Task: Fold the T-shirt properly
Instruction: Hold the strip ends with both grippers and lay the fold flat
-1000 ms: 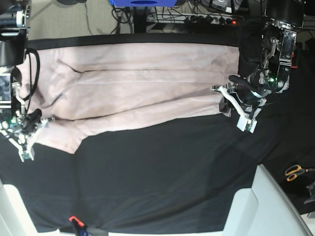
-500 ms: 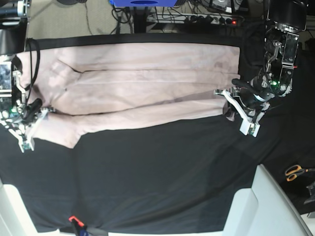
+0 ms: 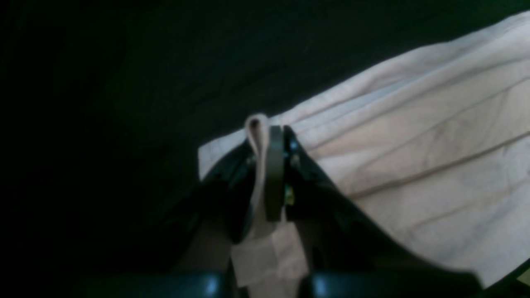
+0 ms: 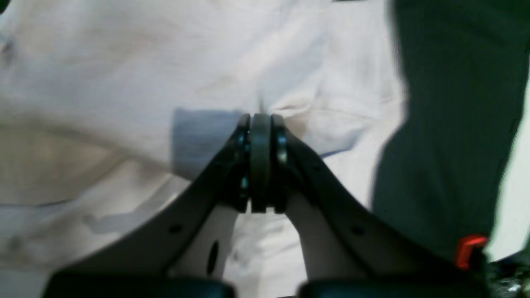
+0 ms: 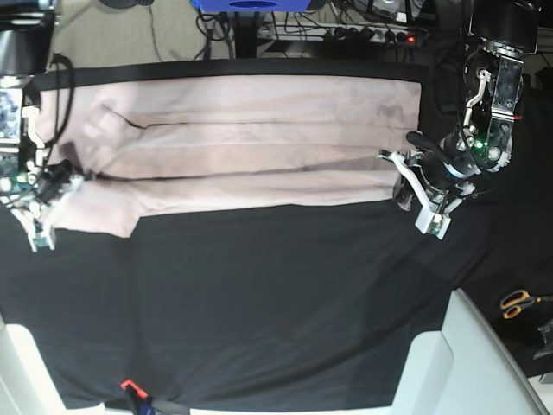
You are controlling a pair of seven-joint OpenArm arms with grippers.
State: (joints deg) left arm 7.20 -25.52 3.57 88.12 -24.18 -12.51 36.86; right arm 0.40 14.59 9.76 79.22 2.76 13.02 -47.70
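The left claw (image 3: pixel 267 165) is pressed fully together on a doubled fold of the T-shirt (image 5: pixel 251 143), and the left wrist view shows a loop of pale pink cloth pinched up between its pads (image 3: pixel 274 174), with more of the fabric trailing back under the fingers. The right claw (image 4: pixel 260 161) is likewise closed tight; its wrist view shows the tips meeting over pink cloth, and fabric appears to be caught there, though the pinch itself is hard to make out. In the base view the two claws sit at opposite ends of the garment, the left claw (image 5: pixel 423 194) at the hem end and the right claw (image 5: pixel 43 203) at the sleeve end, each on the near long edge. That placement looks deliberate: by holding the same edge at both ends, the arms can carry it as one straight line, so the fold runs true down the length of the shirt. The T-shirt lies stretched lengthwise across the far part of the table (image 5: pixel 285 320), on the black cloth (image 5: pixel 259 285), already narrowed into a long band with creases running along it. A pair of orange-handled scissors (image 5: pixel 518 303) lies well apart at the side. Judging from this, a lengthwise fold is under way and the crosswise folds are not yet done.
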